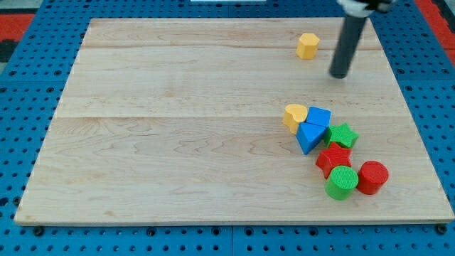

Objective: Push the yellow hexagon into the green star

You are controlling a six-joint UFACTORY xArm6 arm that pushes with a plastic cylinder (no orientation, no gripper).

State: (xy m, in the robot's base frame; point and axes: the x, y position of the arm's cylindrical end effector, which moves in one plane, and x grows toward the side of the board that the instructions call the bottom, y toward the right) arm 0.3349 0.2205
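Camera view: wooden board (178,128), blocks, one rod.
My tip (339,74) is just right of and below the yellow hexagon (308,45), apart from it; no jaws fitted. Green star (343,135) sits well below, in a cluster touching the blue cube (319,116). No writing visible.

The upper part of my rod runs out of the view's top edge, so I only see its lower length down to my tip (340,75). In the cluster at the right, the red star (333,156) is partly hidden behind the green cylinder (342,182), and the blue cube (319,116) sits half behind the blue triangle (310,136). The bench (178,128) shows its near corners against the blue pegboard (28,43), which every edge crops.
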